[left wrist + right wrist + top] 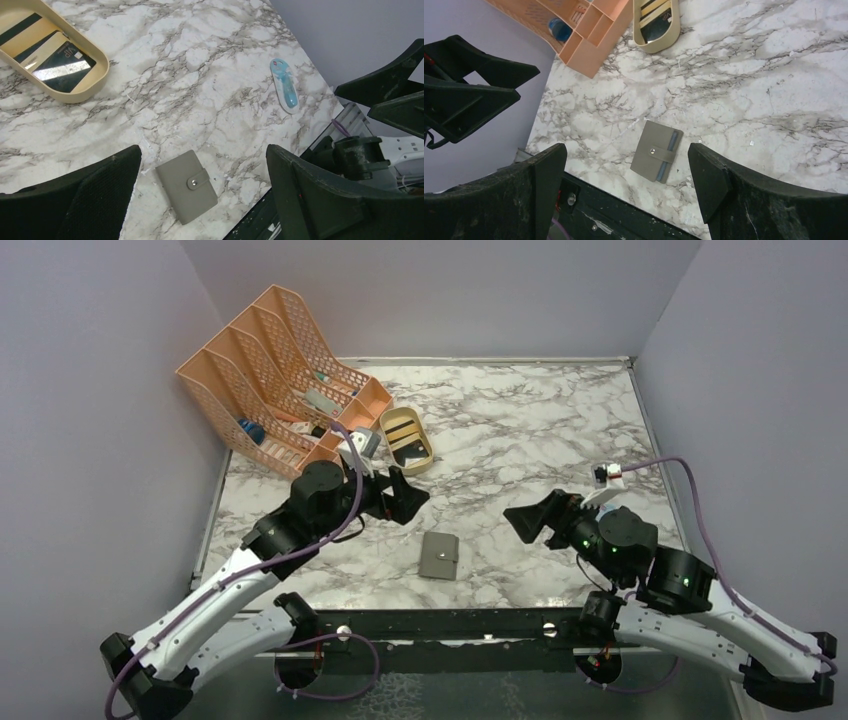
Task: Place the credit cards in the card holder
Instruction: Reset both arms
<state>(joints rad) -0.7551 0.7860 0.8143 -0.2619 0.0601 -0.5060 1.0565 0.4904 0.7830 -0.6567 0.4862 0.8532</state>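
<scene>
The card holder [439, 555] is a small grey wallet lying shut, its snap strap fastened, near the table's front edge; it also shows in the wrist views [187, 185] [656, 150]. The credit cards [61, 66] lie in a tan oval tray [80, 90], a dark one on top [410, 453]. My left gripper [405, 495] hangs open above the marble between tray and card holder, empty [204, 156]. On the right of the card holder my right gripper [522, 521] also stands open and holds nothing [626, 150]. Neither gripper touches the card holder.
A peach mesh file rack [280, 380] with small items stands at the back left, next to the tray [391, 421]. A blue and white oblong thing [284, 85] lies on the marble toward the right. Grey walls enclose three sides.
</scene>
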